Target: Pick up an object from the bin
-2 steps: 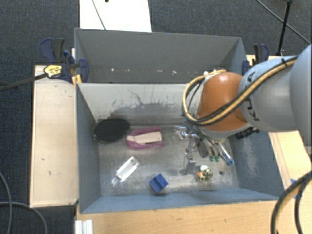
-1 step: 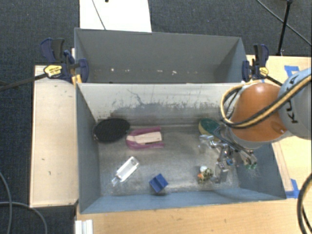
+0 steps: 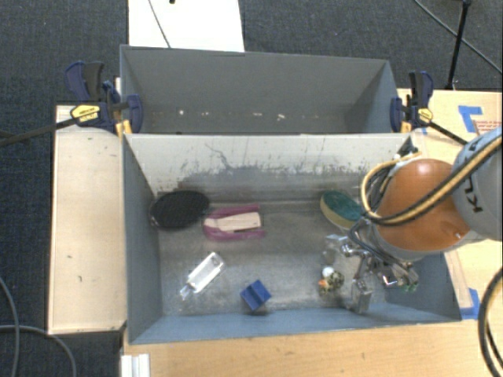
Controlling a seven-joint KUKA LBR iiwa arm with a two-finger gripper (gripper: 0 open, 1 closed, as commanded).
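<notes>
My gripper (image 3: 358,287) is low in the bin's front right corner, under the orange wrist cover. Just to its left, touching or nearly touching it, lies a small thing with white, orange and green spots (image 3: 326,278). A round teal and yellow pad (image 3: 339,207) rests behind the gripper against the back wall, partly hidden by the cover. Further left on the floor sits a small blue block (image 3: 255,295).
A clear plastic piece (image 3: 203,274) lies at the front left. A pink and purple oblong thing (image 3: 233,223) and a black oval brush (image 3: 180,209) lie along the back left. The arm and its cables cover the bin's right side.
</notes>
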